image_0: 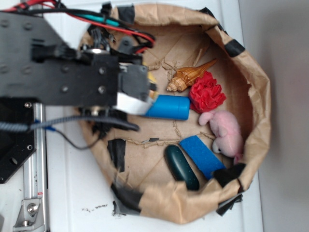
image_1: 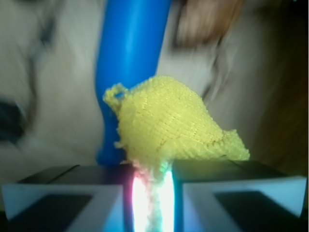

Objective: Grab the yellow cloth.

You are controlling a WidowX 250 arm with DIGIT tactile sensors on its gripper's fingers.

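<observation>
Claw: the black robot gripper (image_1: 153, 193) is pinched together on a gathered fold of the bright yellow knitted cloth (image_1: 171, 128); the wrist view shows the two pale-faced fingers (image_1: 63, 198) nearly meeting, with the fabric squeezed into the bright slit between them.

Yellow cloth: it fans out beyond the fingertips in a loose cone, which looks like the shape a soft rag takes when nipped at one edge. From the exterior view only a small yellow sliver (image_0: 152, 79) shows beside the arm; the rest is hidden under it.

Blue bottle: a smooth blue plastic cylinder (image_0: 167, 107) lies on its side just behind the cloth, so the grip seems taken at the cloth's near edge to stay clear of it.

Stage: I would judge the grab made; whether the cloth is lifted off the paper I cannot tell.

Surface: a crumpled brown paper bowl (image_0: 256, 96), its rim patched with black tape (image_0: 234, 47), keeps the items corralled.

Other items: a tan spiral seashell (image_0: 186, 76), a red ruffled pom-pom (image_0: 206, 93), a pink plush toy (image_0: 224, 130), a blue sponge block (image_0: 203, 155) and a dark green oval piece (image_0: 181, 166), all apart from the claw.

Room: a white tabletop (image_0: 72, 193) lies beneath the bowl.
</observation>
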